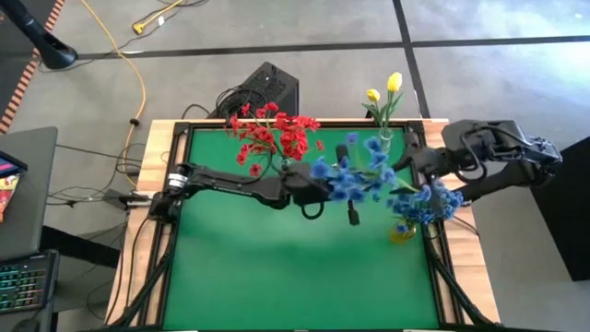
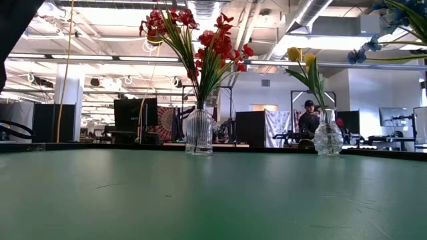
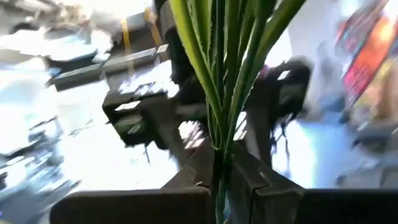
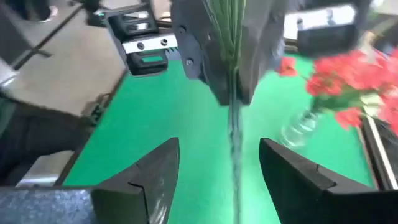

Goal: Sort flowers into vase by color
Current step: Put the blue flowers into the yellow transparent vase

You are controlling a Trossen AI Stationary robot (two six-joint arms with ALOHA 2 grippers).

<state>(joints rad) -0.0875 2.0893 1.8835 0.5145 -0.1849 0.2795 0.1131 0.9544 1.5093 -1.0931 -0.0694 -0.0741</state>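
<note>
A ribbed glass vase at the back of the green surface holds the red flowers. A rounder glass vase holds the yellow flowers. The blue flowers hang above the surface, stems clear of it. The left gripper has its fingers clamped on those stems. The right gripper has its fingers apart around them.

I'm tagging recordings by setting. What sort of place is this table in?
Likely an open-plan lab or office workspace: exposed ceiling ducts, rows of monitors and a person seated at a desk show beyond the green table.
</note>
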